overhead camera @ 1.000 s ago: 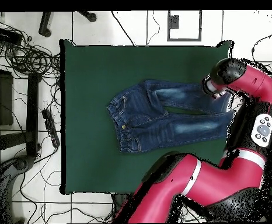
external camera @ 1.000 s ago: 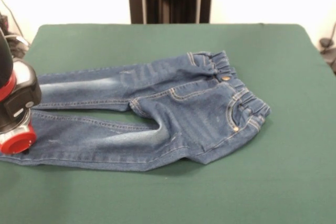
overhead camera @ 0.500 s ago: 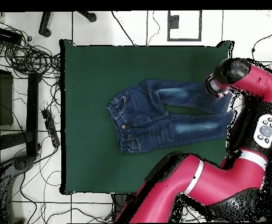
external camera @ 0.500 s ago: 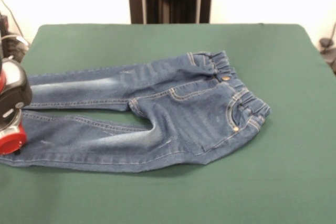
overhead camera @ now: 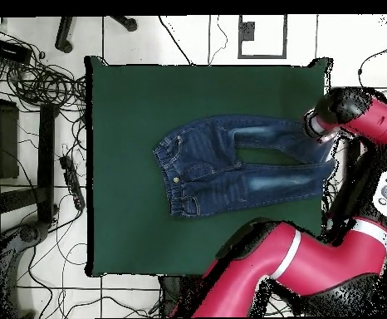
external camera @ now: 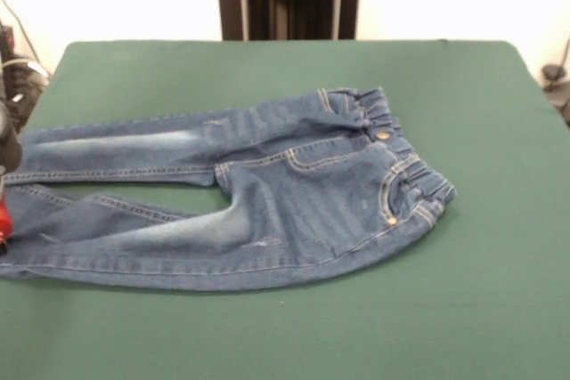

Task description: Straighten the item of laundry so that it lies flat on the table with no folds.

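The little blue jeans (external camera: 267, 198) lay near the middle of the green table (external camera: 481, 309), waistband (external camera: 396, 144) at one end and both legs stretched toward the table's edge. The robot's hand (overhead camera: 320, 126) was over the leg ends at that edge. Whether it pinched the cloth could not be told.

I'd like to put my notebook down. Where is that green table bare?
The table is bare beyond the jeans' waistband, along the camera-side edge, and toward the pedestal. It is crowded at the leg cuffs, where the end effector hangs.
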Controlling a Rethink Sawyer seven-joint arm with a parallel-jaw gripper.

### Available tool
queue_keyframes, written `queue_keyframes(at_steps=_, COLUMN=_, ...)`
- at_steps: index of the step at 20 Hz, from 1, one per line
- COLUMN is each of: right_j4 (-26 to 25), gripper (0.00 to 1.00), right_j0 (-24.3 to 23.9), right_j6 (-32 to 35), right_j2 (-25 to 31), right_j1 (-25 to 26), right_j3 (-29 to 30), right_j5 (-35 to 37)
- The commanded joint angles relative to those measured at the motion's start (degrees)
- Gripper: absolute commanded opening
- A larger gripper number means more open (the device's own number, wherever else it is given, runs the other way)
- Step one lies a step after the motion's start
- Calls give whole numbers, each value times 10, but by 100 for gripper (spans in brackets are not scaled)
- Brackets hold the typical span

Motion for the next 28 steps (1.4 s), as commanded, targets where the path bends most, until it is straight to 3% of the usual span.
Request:
queue_keyframes(at_steps=1, right_j4=-59, gripper=0, right_j0=-6, right_j6=-172, right_j2=2, right_j1=-5, right_j3=48, right_j5=-17)
queue_keyframes(at_steps=10, right_j4=-57, gripper=0, right_j0=-7, right_j6=-181, right_j2=13, right_j1=9, right_j3=41, right_j5=-30)
queue_keyframes(at_steps=21, right_j4=-48, gripper=0, right_j0=-30, right_j6=-328, right_j2=21, right_j1=34, right_j3=-36, right_j5=3)
queue_keyframes(at_steps=28, right_j4=-36, gripper=0, right_j0=-38, right_j6=-355, right_j2=20, right_j1=43, right_j3=-44, right_j5=-10)
